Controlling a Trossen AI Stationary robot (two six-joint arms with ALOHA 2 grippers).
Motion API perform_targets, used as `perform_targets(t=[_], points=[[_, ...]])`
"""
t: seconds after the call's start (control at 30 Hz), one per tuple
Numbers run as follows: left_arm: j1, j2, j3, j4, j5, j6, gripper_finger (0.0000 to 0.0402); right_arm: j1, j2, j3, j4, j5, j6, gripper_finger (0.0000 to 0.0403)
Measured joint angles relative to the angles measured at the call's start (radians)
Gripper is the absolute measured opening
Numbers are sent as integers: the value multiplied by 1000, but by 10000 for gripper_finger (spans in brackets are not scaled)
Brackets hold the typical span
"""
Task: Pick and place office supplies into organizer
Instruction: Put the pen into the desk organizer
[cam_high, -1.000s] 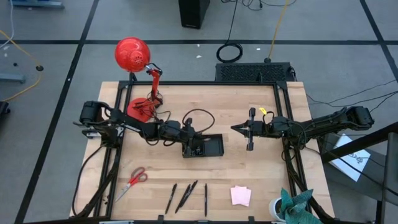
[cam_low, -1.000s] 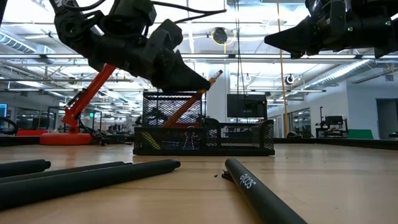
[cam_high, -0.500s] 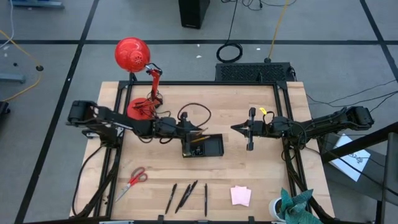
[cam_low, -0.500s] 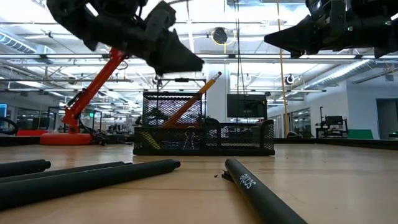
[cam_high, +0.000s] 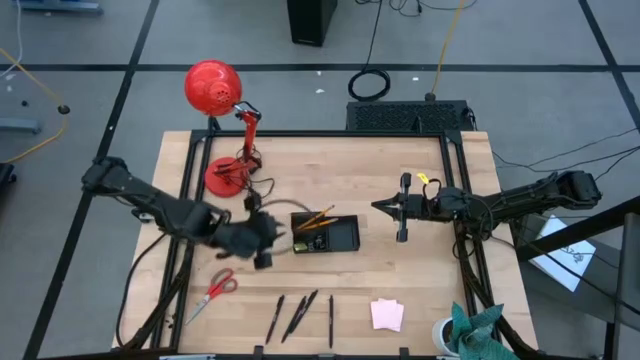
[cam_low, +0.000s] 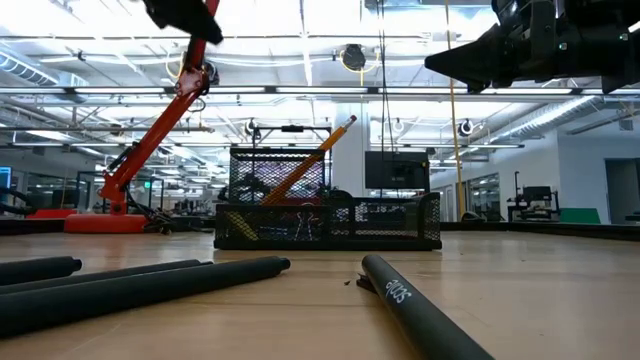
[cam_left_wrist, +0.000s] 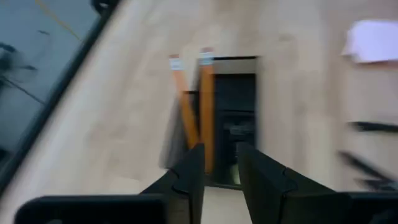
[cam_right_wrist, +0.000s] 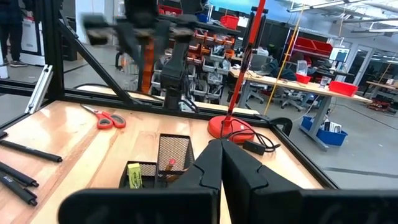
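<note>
From above, the low black mesh organizer tray sits mid-table with two orange pencils leaning out of its left compartment. The left gripper hovers just left of it, holding nothing. The right gripper hangs to the tray's right, fingers pressed together. Red-handled scissors, thin dark pens and a pale pink sticky-note pad lie along the near edge.

At table height, the pencils slant up from the organizer.

The left wrist camera shows its fingers slightly apart, empty, the pencils beyond.

The right wrist camera shows a yellow-green piece in the tray.
</note>
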Motion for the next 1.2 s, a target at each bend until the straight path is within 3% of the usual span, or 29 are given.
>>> perform_targets(t=[0.1, 0.27, 0.4, 0.7, 0.8, 1.2], points=[[-88, 35, 25, -119, 6, -117, 97, 0, 0, 0, -1, 0, 2, 0], [-209, 123, 19, -114, 58, -225, 97, 0, 0, 0, -13, 0, 32, 0], [-242, 231, 20, -37, 72, -354, 97, 0, 0, 0, -25, 0, 50, 0], [-231, 488, 46, 22, 370, -529, 97, 0, 0, 0, -19, 0, 52, 0], [-241, 519, 58, 19, 441, -589, 97, 0, 0, 0, -20, 0, 52, 0], [-249, 524, 65, 75, 513, -816, 97, 0, 0, 0, -34, 0, 56, 0]])
